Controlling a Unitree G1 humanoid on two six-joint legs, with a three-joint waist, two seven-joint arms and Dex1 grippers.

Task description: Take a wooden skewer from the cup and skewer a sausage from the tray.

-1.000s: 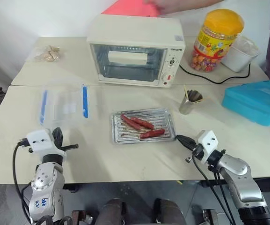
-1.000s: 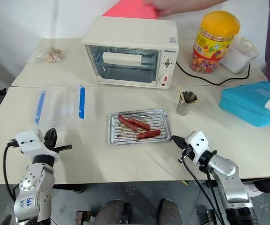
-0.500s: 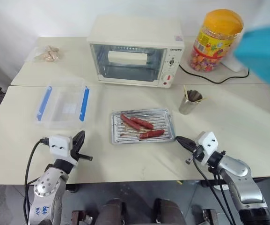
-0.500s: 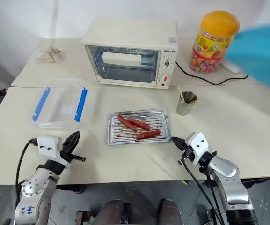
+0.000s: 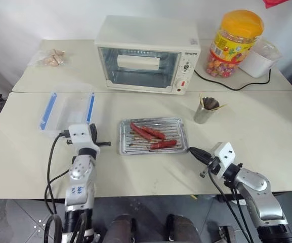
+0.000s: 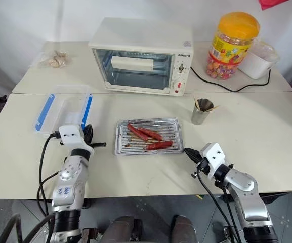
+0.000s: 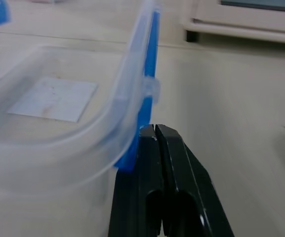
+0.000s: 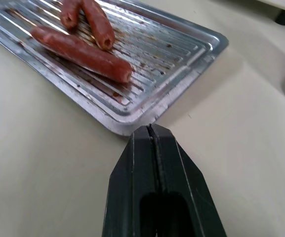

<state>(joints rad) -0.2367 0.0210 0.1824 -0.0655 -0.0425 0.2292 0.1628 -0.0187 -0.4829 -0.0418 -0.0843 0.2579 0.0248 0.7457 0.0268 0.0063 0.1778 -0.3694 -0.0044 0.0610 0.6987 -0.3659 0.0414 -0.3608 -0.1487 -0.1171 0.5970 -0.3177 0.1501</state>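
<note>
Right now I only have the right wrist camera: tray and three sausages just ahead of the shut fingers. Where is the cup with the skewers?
Observer: The cup stands on the table past the tray's far right corner, apart from it, with skewers sticking up out of it.
Operator: And my other arm?
Observer: The left gripper is shut, its tips at the near corner of the clear box with blue clips, left of the tray.
Operator: Anything behind the tray?
Observer: A white toaster oven sits farther back.
</note>
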